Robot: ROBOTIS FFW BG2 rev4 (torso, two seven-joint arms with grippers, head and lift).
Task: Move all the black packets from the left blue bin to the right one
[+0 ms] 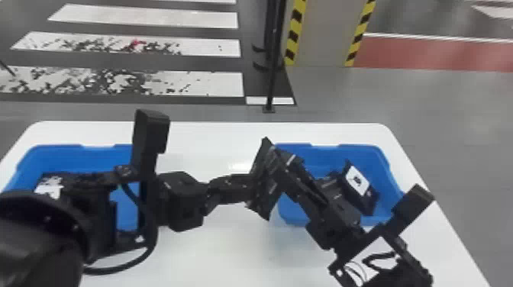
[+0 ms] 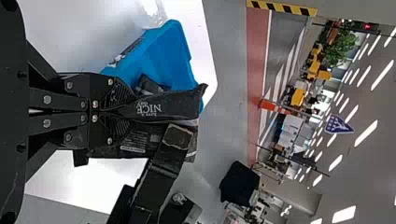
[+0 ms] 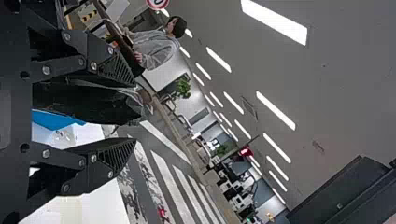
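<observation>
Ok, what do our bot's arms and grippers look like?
The left arm and right arm are black and blocky; a thick black cable loops beneath the left one. The left gripper and right gripper match: flat black fingers, tapered, ribbed tips, black linkage bars and silver screw heads.

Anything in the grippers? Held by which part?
Left gripper: black packet, pinched where it bunches at the fingertips; edge or middle, can't tell. Right gripper: open, nothing clamped.

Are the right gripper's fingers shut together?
No, the right wrist view shows the right gripper with its fingers well apart.
</observation>
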